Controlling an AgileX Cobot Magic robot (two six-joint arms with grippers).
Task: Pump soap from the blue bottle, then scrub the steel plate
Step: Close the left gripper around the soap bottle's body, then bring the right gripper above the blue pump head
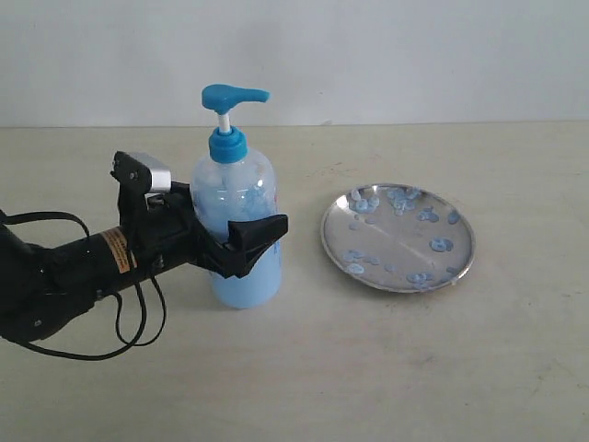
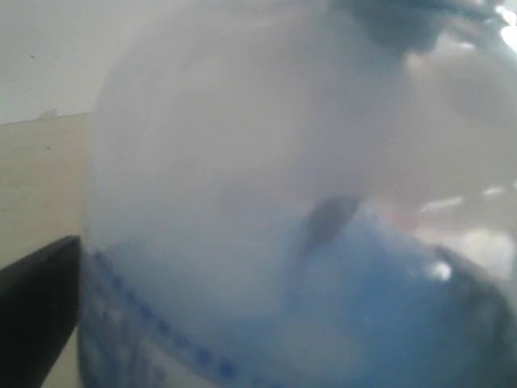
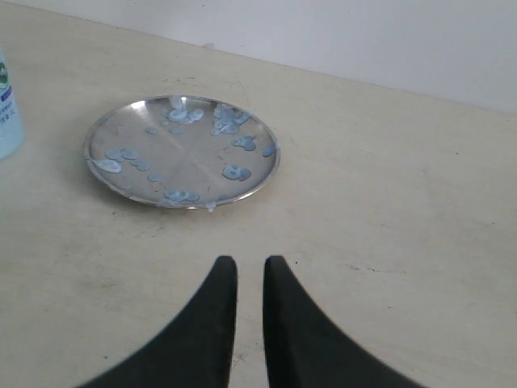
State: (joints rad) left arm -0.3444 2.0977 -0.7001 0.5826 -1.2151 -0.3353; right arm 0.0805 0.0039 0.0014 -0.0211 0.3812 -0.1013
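The blue bottle (image 1: 241, 198) stands upright left of centre, blue pump head (image 1: 232, 95) up and its spout facing the steel plate. Pale blue soap (image 1: 248, 276) fills its lower part. My left gripper (image 1: 250, 226) is closing on the bottle's body at mid height, one black finger (image 1: 262, 235) across its front. The bottle (image 2: 242, 162) fills the left wrist view, with a fingertip (image 2: 36, 311) at its side. The steel plate (image 1: 405, 241) lies flat to the right, dotted with light-blue blobs (image 1: 441, 245). My right gripper (image 3: 250, 271) hovers short of the plate (image 3: 194, 153), shut and empty.
The bottle and plate rest on a pale beige table (image 1: 386, 368) with a white wall behind. A black cable (image 1: 129, 322) loops from the left arm onto the table. The bottle's edge (image 3: 6, 113) shows at the side of the right wrist view.
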